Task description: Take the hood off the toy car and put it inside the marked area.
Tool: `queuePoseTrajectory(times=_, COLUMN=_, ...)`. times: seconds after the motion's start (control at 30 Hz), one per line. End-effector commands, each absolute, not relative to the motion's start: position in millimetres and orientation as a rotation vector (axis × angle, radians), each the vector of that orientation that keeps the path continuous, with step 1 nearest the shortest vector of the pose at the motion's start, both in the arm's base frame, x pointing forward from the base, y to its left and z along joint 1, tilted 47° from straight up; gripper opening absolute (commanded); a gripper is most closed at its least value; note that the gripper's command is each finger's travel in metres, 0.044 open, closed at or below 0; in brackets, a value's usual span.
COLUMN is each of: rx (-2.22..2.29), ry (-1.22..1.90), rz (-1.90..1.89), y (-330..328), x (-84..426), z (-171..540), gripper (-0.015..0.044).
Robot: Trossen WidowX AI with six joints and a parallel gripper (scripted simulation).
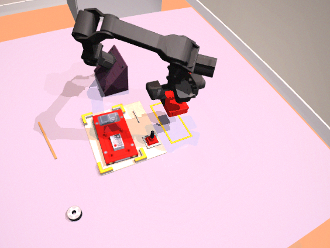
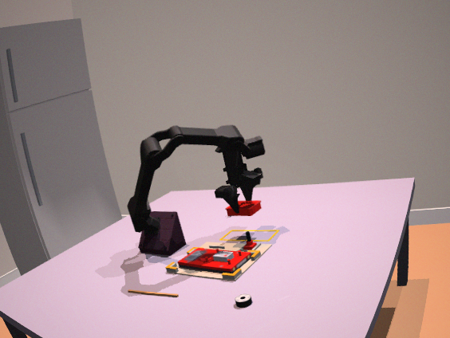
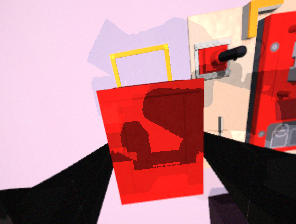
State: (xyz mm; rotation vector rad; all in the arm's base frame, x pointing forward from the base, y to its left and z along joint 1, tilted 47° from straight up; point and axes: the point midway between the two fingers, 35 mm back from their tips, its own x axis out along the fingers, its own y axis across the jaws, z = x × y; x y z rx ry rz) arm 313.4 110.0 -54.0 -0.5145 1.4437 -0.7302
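The red hood (image 1: 176, 109) (image 2: 251, 209) (image 3: 162, 182) is a box-like cover held in the air, clear of the car. My gripper (image 1: 171, 100) (image 2: 242, 206) (image 3: 155, 141) is shut on it, one black finger on each long side. The marked area is a yellow outline (image 1: 161, 124) (image 2: 255, 230) (image 3: 140, 51) on the table. The hood hangs above its back end in the top view and covers part of it in the wrist view. The red toy car (image 1: 126, 131) (image 2: 195, 264) (image 3: 267, 75) lies hoodless, its grey block exposed.
A cream board (image 1: 159, 151) with yellow corner brackets carries the car, a thin pin (image 1: 136, 116) and a red piece with an upright black knob (image 1: 152, 140) (image 2: 250, 245), near the outline. A dark wedge (image 1: 117, 79) (image 2: 167, 235), a stick (image 1: 47, 141) and a wheel (image 1: 70, 214) (image 2: 243, 304) stand apart.
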Motion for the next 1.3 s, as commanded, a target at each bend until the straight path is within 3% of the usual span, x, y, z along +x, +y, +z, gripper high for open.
queuePoseTrajectory(times=0.0, rx=-0.521, ry=1.442, rz=-0.727, y=107.5, x=313.8, z=-56.8, gripper=0.0000)
queuePoseTrajectory(times=1.27, rx=-0.521, ry=1.441, rz=-0.728, y=81.4, x=313.9, z=-81.8, gripper=0.0000)
